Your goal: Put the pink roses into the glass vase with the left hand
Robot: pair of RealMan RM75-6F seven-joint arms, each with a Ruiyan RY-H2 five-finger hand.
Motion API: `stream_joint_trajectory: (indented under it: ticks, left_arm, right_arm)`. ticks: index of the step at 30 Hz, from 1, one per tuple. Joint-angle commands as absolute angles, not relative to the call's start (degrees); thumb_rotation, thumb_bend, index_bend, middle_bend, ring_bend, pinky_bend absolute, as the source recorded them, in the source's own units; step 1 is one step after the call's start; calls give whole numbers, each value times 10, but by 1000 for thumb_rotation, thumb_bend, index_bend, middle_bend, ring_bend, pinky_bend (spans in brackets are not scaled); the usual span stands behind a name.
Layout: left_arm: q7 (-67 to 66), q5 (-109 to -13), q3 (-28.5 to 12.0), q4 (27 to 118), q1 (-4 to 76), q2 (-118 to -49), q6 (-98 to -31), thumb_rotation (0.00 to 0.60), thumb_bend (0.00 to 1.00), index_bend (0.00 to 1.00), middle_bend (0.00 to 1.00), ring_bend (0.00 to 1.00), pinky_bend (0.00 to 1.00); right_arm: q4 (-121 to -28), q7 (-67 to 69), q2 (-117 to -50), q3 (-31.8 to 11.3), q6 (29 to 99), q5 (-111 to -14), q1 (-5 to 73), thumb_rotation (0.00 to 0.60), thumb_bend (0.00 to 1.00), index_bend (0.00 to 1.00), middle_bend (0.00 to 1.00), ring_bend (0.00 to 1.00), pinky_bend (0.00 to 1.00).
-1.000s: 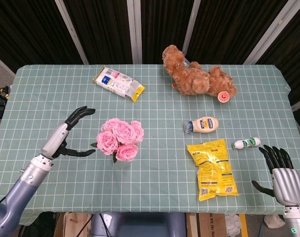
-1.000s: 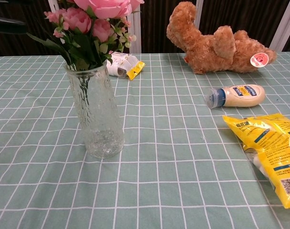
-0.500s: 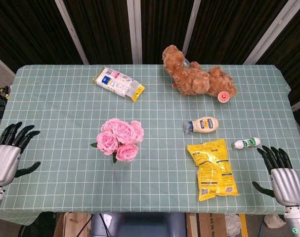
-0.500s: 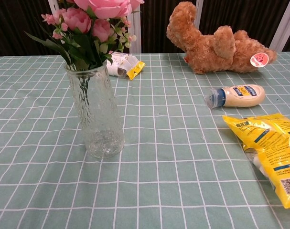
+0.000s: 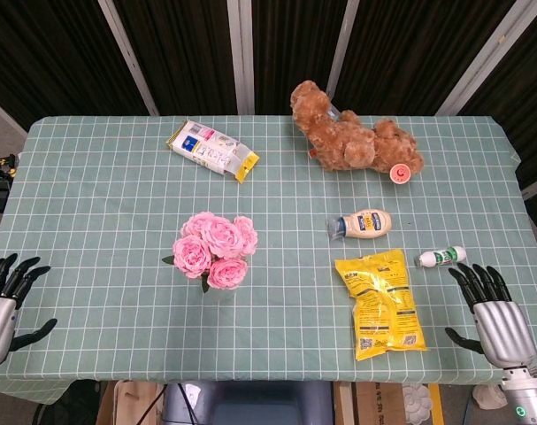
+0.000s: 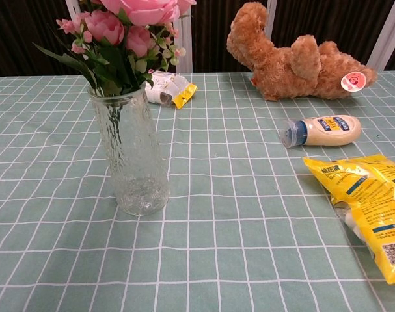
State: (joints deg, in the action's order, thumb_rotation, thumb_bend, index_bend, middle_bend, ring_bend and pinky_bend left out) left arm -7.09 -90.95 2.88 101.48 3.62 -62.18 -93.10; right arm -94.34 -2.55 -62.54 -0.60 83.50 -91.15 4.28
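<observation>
The pink roses (image 5: 215, 249) stand upright in the glass vase (image 6: 131, 156), their blooms (image 6: 129, 18) and green leaves rising above its rim in the chest view. From the head view the vase is hidden under the flowers. My left hand (image 5: 1, 310) hangs open at the table's front left corner, far from the vase, holding nothing. Open as well, my right hand (image 5: 495, 321) sits at the front right edge, fingers spread. Neither hand shows in the chest view.
A brown teddy bear (image 5: 352, 137) lies at the back right. A white snack packet (image 5: 211, 149) lies at the back left. A mayonnaise bottle (image 5: 362, 224), a yellow bag (image 5: 379, 303) and a small white bottle (image 5: 441, 257) lie right of the vase on the green checked tablecloth (image 5: 100, 212).
My left hand has drawn back from beside the roses to the front left corner of the table. The roses and vase have stayed put. My right hand has barely shifted.
</observation>
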Motion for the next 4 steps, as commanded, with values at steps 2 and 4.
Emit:
stream_joint_trajectory:
  ticks: [2, 4]
  left_arm:
    - [-60, -923, 23, 1004, 37, -628, -936, 600, 213, 221, 129, 0, 0]
    - [-49, -932, 22, 997, 36, -629, -942, 600, 213, 225, 130, 0, 0]
  right_arm:
    - [-943, -27, -627, -6, 836, -911, 43, 600, 171, 113, 107, 40, 0]
    - [-944, -27, -628, -7, 839, -911, 42, 600, 171, 113, 107, 40, 0]
